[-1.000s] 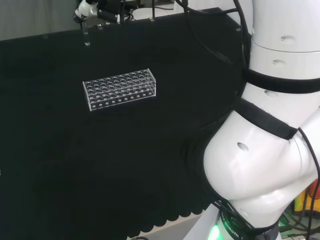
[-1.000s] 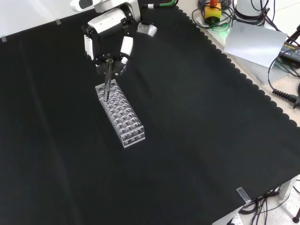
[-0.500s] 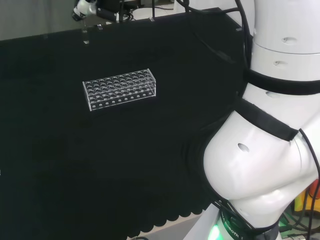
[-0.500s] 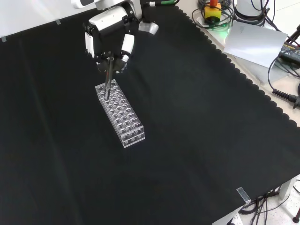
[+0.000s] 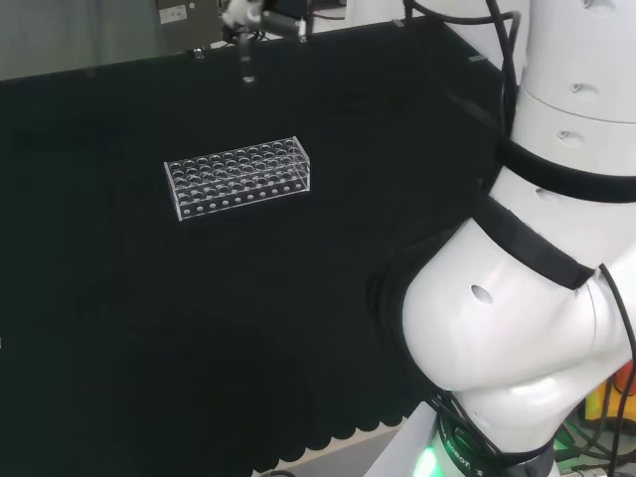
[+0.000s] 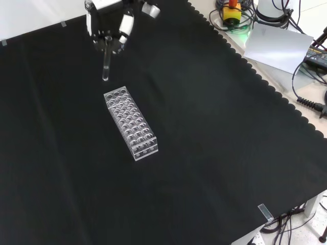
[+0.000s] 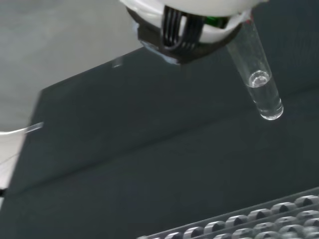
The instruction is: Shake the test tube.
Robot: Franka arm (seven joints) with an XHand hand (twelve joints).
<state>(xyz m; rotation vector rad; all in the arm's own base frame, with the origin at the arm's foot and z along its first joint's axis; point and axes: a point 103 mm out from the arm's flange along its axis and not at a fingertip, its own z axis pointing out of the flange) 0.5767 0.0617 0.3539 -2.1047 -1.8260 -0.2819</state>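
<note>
Above the black cloth, toward eleven o'clock in your front view, the hand (image 6: 108, 19) comes in from the top edge with its fingers curled around a clear test tube (image 6: 106, 65). You can see the tube hanging straight down from the fingers, its rounded bottom clear of the cloth and free of anything else.

Below it, toward the centre of that view, a clear plastic rack (image 6: 131, 122) lies on the cloth (image 6: 214, 153) — a long block with rows of round holes, running from about eleven o'clock down to five o'clock. The tube's bottom sits just beyond the rack's far end, not over any hole.

From your head view, the rack (image 5: 238, 177) lies left of centre, and the tube (image 5: 246, 62) shows near the top edge at about twelve o'clock, held well above and behind the rack. Big white arm links (image 5: 537, 298) stand at the right.

Your wrist view shows the tube (image 7: 259, 79) close up — tilted, with a little clear liquid pooled in its rounded end, and the tops of the rack's holes (image 7: 259, 224) beneath it.
</note>
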